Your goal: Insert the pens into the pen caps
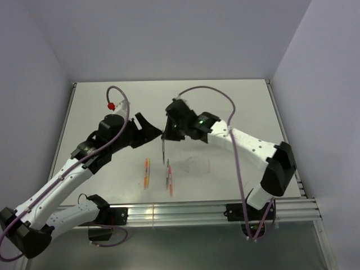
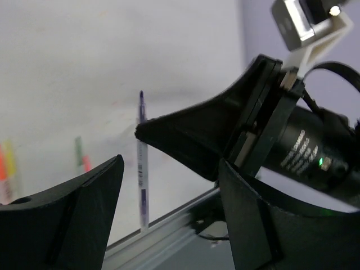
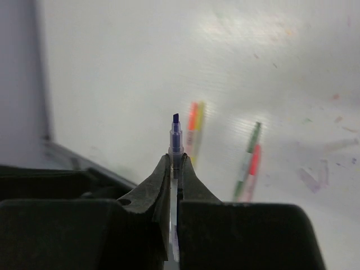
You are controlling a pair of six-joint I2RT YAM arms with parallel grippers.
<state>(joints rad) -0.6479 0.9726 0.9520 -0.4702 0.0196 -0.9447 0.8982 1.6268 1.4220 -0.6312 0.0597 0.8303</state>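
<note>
Above table [image 1: 236,101], right gripper [image 3: 175,169] clamped on purple pen [image 3: 176,139]; left gripper [image 2: 170,167] spread wide

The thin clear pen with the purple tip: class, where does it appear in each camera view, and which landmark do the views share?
Top external: thin clear pen with a purple tip, picture centre, a dark vertical line.
Left wrist: left of centre, vertical.
Right wrist: centre, pinched in the right end effector.
Shared landmark: the orange-and-yellow pen pair.
</note>
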